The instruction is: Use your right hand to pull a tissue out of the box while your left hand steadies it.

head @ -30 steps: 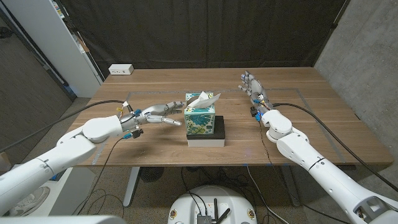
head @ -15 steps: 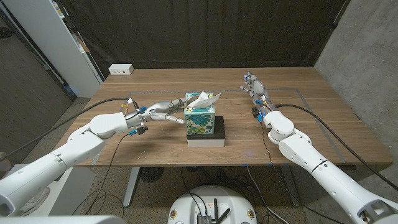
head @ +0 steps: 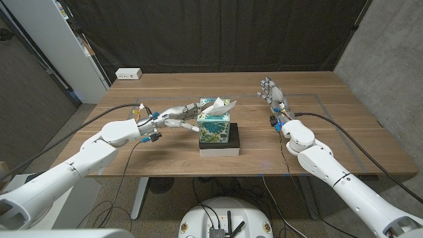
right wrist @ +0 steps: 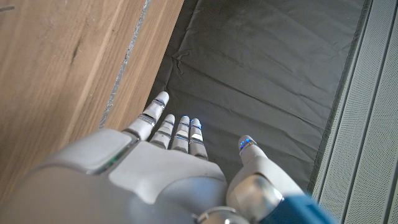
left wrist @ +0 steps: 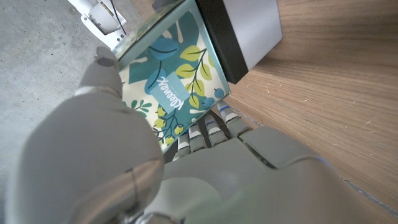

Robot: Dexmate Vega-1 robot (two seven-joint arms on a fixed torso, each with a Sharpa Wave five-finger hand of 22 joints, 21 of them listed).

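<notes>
Right hand (head: 269, 90) spread, holding nothing, well apart from box (head: 213, 125) mid-table; my left hand (head: 177, 115) reaches its side. Tissue (head: 218, 105), soft and tearable: I'd pinch its raised tip.

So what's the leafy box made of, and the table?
The tissue box looks like thin printed cardboard: flat sides, sharp edges, matte leaf pattern. The tissue poking out looks like soft white paper, crumpled. The table looks like wood, or a wood-look top, from its brown grain lines.
</notes>
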